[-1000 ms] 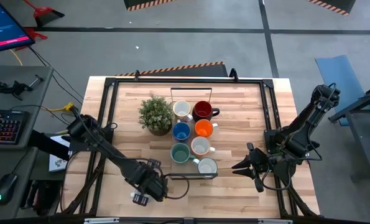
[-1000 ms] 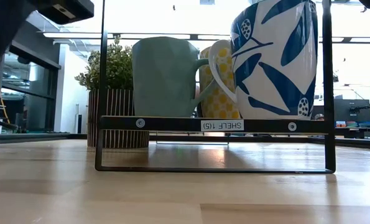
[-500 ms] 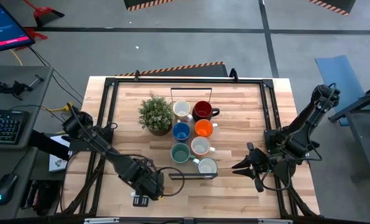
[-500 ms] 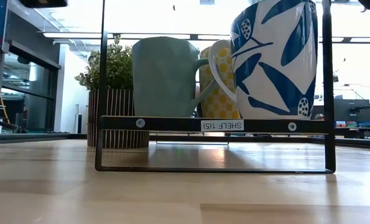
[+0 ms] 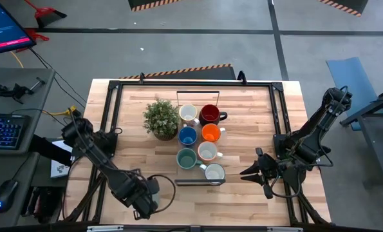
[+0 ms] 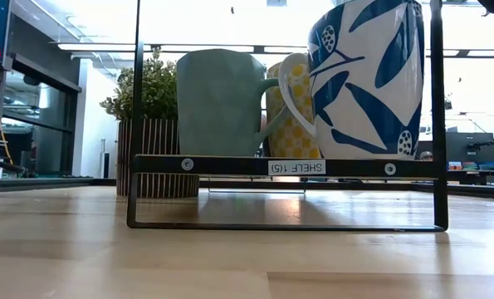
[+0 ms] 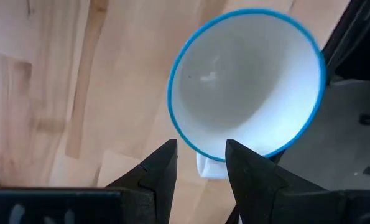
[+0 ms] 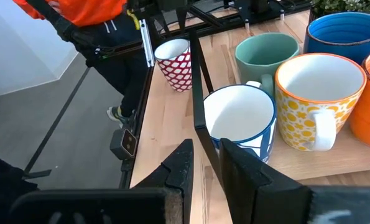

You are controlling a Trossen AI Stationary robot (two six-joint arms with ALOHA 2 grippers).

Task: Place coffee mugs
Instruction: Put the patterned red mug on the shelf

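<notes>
Coffee mugs (image 5: 207,151) fill the black rack (image 5: 197,183) two by two in the high view. You count seven there, handles mostly turned outward, so the rows pack tight. The left claw (image 5: 143,207) sits at the counter (image 5: 255,116) front edge, well apart from the rack. The right claw (image 5: 250,173) waits just beside the rack's right side. The potted plant (image 5: 161,119) crowds the rack's left flank.

From the low view, the teal mug (image 6: 222,104) and the blue-leaf mug (image 6: 371,79) stand behind the rack's front bar. That bar blocks any level approach to them.

In the left wrist view, the claw is still open above the eighth mug's handle. The mouth faces the camera, and the counter's edge lies close by.

In the right wrist view, the claw is narrow and empty, with the rack's frame just ahead. A red-patterned mug (image 8: 175,62) stands near the counter's edge; it is probably the eighth mug, though you can't be sure. A person in orange (image 8: 85,12) stands beyond.
</notes>
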